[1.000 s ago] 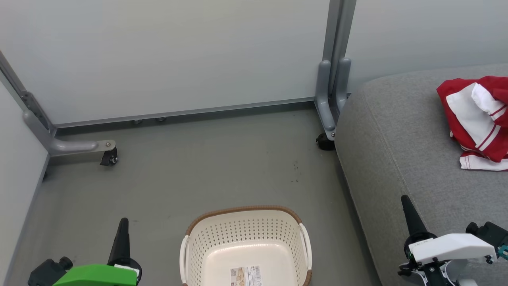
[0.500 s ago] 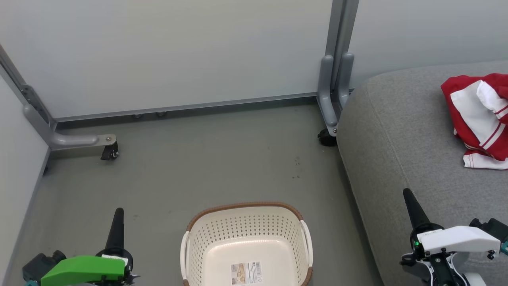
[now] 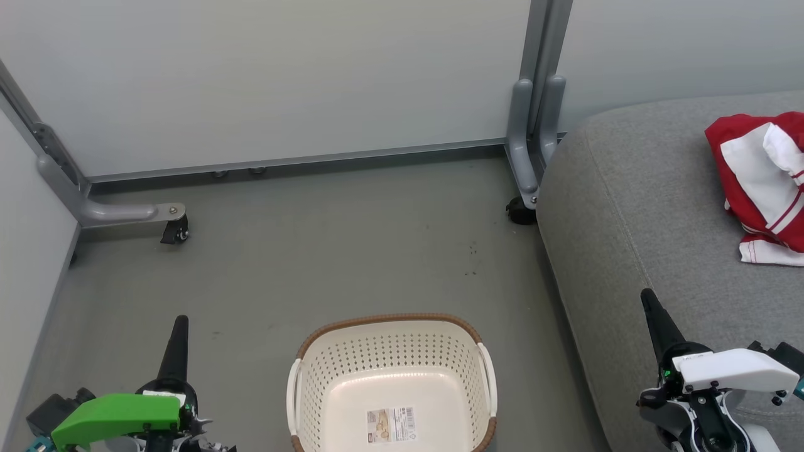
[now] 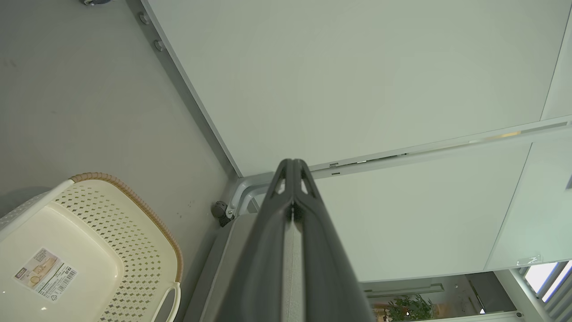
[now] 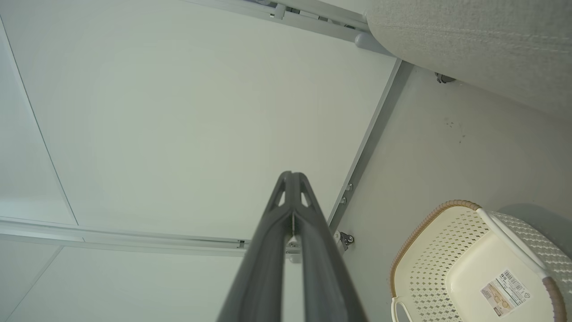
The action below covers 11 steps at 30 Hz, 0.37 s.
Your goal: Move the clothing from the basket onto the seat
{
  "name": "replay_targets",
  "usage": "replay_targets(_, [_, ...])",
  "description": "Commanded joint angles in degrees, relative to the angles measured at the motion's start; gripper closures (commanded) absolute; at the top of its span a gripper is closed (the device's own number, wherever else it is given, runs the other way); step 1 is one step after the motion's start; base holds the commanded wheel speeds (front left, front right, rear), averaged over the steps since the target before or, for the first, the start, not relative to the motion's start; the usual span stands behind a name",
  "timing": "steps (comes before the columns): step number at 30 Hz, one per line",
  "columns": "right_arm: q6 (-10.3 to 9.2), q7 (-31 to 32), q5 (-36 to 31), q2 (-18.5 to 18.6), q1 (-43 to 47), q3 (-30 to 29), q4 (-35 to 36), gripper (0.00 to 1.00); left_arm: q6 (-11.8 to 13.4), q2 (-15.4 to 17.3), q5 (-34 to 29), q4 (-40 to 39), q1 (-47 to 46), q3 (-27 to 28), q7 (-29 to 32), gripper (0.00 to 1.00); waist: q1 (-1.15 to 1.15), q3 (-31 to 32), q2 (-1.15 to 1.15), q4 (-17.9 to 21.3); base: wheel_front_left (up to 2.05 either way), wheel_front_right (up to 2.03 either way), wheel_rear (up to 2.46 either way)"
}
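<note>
**A:** Head view: the basket [image 3: 389, 358] sits at the bottom centre of the frame on the grey floor [image 3: 314, 251]. Its cream bottom is in plain sight, with the label [image 3: 391, 425] on it.

**B:** And the clothing [image 3: 763, 182]?

**A:** Over at the right edge, a red-and-white heap lying on the seat [image 3: 628, 207], well apart from the basket. The frame edge cuts part of it off.

**B:** What about the arms?

**A:** The left pincer [image 3: 181, 321] is at the lower left, above its green housing, with the fingers pressed together into one dark spike. The right pincer [image 3: 647, 298] is at the lower right, above its white housing. It is also closed tip to tip, and it points up over the front part of the seat.

**B:** Do the wrist views agree?

**A:** Yes. In the left wrist view the two fingers meet at the tip, with the basket at the lower left. In the right wrist view the fingers are together too. The basket is at the lower right with its label facing up, and the seat's rounded edge is at the upper right.

**B:** And the background?

**A:** A pale partition panel [image 3: 282, 81] runs across the top. A black caster [image 3: 520, 211] sits just beside the seat's corner.
</note>
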<state>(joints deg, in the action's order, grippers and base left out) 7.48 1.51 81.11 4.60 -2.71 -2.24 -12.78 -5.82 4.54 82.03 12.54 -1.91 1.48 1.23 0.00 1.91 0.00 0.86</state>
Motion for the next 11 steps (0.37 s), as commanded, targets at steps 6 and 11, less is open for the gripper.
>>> replay_targets(6, [0.03,1.1,3.6,0.0,-1.7,-0.7,-0.2,1.00,-0.7,0.3,3.4,0.2,-2.1,0.9,0.9,1.00,0.00,-0.5,0.00,-0.2,0.00,0.00,0.00])
replay_targets(11, [0.03,1.7,5.8,-0.1,-2.3,-1.2,-0.5,1.00,-0.9,0.2,5.5,0.5,-2.8,1.4,1.6,1.00,0.00,-0.8,0.00,-0.3,0.00,0.00,0.00])
